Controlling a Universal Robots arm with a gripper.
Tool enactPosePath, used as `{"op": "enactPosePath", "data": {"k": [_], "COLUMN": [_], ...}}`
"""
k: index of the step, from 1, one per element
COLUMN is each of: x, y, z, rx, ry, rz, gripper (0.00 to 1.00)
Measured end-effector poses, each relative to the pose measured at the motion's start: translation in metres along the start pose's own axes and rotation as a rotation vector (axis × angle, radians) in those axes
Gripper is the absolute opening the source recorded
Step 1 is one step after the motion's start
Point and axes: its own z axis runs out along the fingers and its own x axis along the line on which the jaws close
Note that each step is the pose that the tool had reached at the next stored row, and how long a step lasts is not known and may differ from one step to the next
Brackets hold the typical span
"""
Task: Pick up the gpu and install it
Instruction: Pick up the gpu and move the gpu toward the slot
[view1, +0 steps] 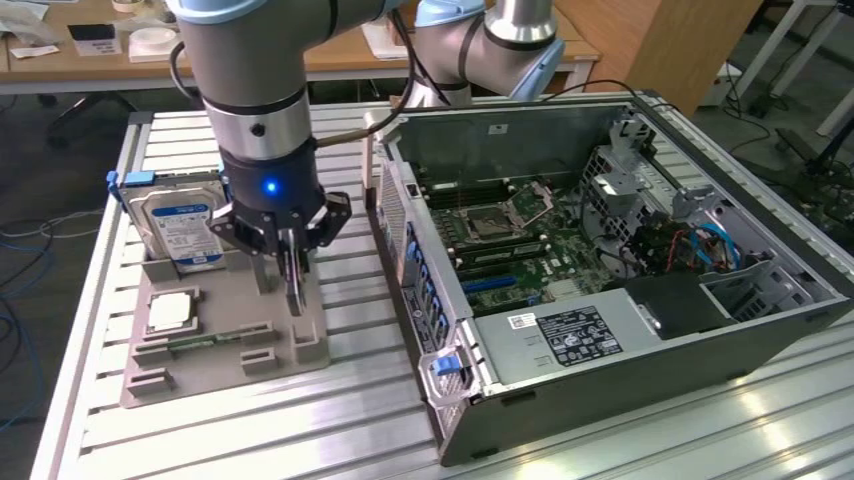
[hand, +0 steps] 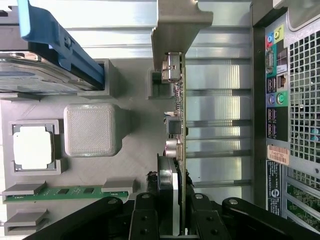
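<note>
Gripper (view1: 286, 256) clamps thin, flat green gpu (hand: 176, 132) edge-on.

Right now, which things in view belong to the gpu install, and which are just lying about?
In the job:
gpu, clamped edge-on in the gripper
open computer case
motherboard inside it

Lying about:
hard drive
processor chip
memory stick
grey holder tray they sit in

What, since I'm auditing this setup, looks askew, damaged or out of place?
Nothing stands out. The gpu hangs upright on edge above the gray tray, the gripper closed on it; the hard drive, processor and memory stick sit squarely in their holders.
</note>
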Motion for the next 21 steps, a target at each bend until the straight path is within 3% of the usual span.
{"op": "enactPosePath", "data": {"k": [21], "x": [-0.001], "y": [0.0007], "z": [-0.0188], "rx": [0.0], "ry": [0.0], "rz": [0.0], "gripper": [0.28]}}
